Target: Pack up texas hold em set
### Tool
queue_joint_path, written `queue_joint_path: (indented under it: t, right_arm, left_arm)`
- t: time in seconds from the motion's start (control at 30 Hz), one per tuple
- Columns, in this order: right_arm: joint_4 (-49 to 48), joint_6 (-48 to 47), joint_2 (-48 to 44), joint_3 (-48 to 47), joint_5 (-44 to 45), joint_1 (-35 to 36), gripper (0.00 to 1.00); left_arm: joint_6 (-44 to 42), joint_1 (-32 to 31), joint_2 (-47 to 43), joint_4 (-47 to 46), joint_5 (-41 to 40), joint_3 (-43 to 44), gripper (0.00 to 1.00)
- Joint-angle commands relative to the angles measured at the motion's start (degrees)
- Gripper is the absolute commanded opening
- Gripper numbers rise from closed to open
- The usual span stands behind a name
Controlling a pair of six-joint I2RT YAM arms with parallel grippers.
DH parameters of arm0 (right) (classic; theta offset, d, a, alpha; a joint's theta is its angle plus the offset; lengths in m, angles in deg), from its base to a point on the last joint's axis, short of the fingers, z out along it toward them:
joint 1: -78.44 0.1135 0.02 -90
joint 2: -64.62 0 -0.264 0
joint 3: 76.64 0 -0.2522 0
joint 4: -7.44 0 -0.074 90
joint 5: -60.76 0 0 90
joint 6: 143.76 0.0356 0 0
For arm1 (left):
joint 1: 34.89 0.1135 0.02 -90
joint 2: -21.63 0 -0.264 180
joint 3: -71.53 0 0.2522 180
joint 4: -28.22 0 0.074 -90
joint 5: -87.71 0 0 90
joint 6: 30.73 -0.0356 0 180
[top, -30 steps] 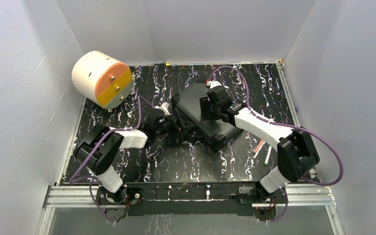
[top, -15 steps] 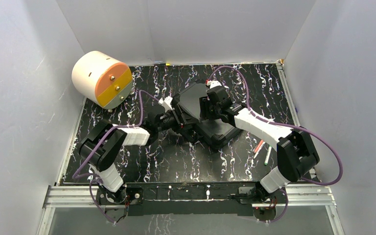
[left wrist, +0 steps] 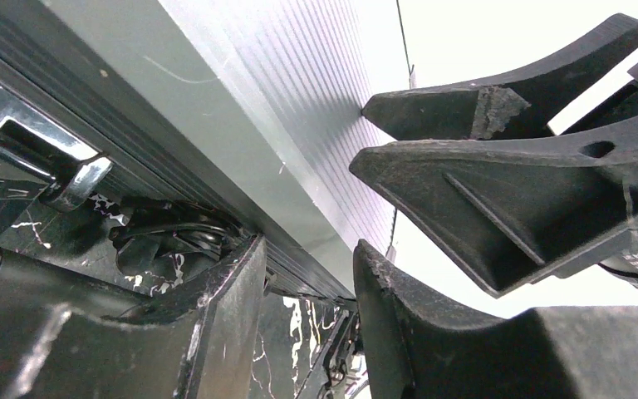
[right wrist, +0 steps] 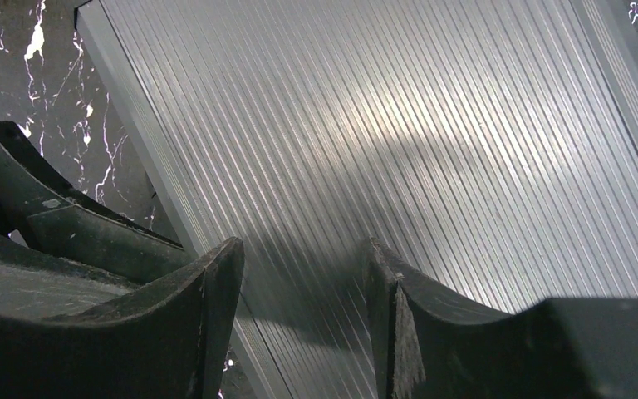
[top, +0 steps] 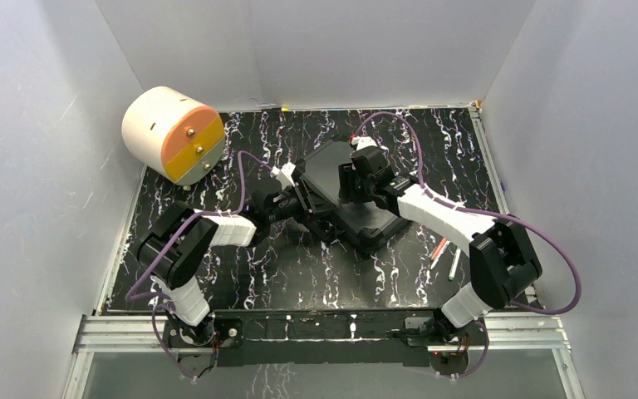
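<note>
White walls (top: 341,50) box in the black marbled counter (top: 299,266), where we see a round white-and-orange drawer unit (top: 170,133) at the far left. Mid-counter lies the black case (top: 371,223). Our left pincer (left wrist: 309,245) straddles its lid edge, fingers apart, though we cannot tell whether they pinch it, while our right pincer (right wrist: 303,245) stands open close to the ribbed lid (right wrist: 382,125), and three pens (top: 446,252) lie further right.

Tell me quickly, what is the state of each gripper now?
Left gripper: open, holding nothing.
Right gripper: open, over the case, holding nothing.
</note>
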Motion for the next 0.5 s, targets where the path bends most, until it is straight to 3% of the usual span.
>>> queue_joint_path:
  t: [0.0,0.13,0.23,0.37,0.47]
  right_arm:
    - [10.82,1.71,4.29,4.3,-1.72,0.06,0.62]
    - [10.79,1.84,3.94,3.44,-2.28,0.08,0.62]
    - [10.87,2.01,4.32,2.41,-2.58,0.1,0.62]
    - [10.82,2.47,5.04,1.94,-2.49,0.12,0.62]
    - [10.85,2.75,4.83,1.2,-1.9,0.11,0.61]
  left_arm:
    - [-2.52,-0.08,-3.58,-1.06,-0.27,1.32,0.41]
    - [-4.31,-0.09,-6.99,4.52,-0.84,-0.73,0.45]
    - [-7.39,-0.08,-11.92,14.26,-3.83,-1.77,0.46]
    - [-12.14,-0.08,-15.31,26.97,-10.5,0.02,0.43]
    - [-13.41,-0.08,-13.61,31.11,-10.48,2.14,0.39]
